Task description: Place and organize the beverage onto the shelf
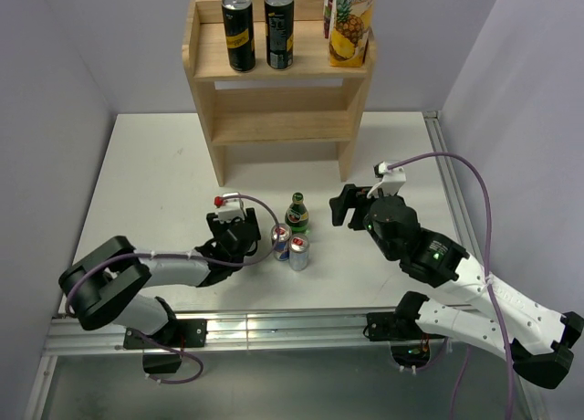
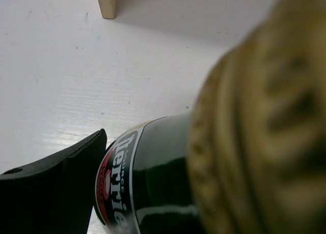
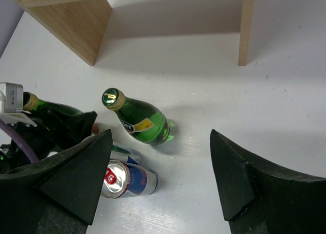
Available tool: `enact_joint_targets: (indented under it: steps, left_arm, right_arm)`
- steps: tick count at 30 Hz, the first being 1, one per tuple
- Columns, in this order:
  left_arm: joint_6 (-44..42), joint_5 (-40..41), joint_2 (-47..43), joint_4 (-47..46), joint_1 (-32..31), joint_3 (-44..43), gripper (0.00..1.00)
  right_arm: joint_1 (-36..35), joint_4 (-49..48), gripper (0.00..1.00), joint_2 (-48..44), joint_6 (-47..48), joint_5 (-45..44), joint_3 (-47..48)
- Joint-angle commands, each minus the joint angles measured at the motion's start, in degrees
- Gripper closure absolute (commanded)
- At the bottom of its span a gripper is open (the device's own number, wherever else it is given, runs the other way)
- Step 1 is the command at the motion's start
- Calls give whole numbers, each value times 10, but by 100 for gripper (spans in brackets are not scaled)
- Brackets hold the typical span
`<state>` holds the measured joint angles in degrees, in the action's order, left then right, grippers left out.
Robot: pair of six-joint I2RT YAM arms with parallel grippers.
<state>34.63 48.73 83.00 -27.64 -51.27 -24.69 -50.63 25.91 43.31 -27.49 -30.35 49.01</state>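
Shelf (image 1: pixel 278 126) at the far end, black cans (image 1: pixel 239 32) and a carton (image 1: pixel 351 27) already on top. Left gripper (image 1: pixel 239 226) is pinching a green bottle (image 2: pixel 158 183): one finger (image 2: pixel 61 188) is flat on the label, the other hidden behind the blurred gold cap. That bottle looks upright, neck rising towards the wrist, so the shelf lies straight ahead, away from the bases. The carry should keep that axis vertical. Right gripper (image 1: pixel 345 206) is spread wide with nothing in it, facing the free bottle (image 1: pixel 297 215), which stands between the two grippers. Two blue cans (image 1: pixel 299 253) sit just in front of it, touching each other.
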Motion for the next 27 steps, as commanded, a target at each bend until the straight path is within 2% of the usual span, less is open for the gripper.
enact_joint_targets:
  steps: [1, 5, 13, 18, 27]
  left_arm:
    - [-25, 25, -67, 27, -4, -45, 100]
    - [-51, 25, -112, 42, -4, -62, 100]
    - [-95, -1, -131, 45, -2, -126, 100]
    - [-124, -40, -115, 65, 31, -227, 100]
    - [-160, -129, -34, 118, 116, -431, 100]
  right_arm:
    - [-3, -31, 16, -5, -6, -1, -9]
    - [-3, -40, 16, -4, -6, 3, -15]
    - [-3, -45, 16, -2, -8, 5, -18]
    - [-3, -43, 16, -2, -9, -1, -20]
    - [-3, -42, 16, -6, -6, -11, -27]
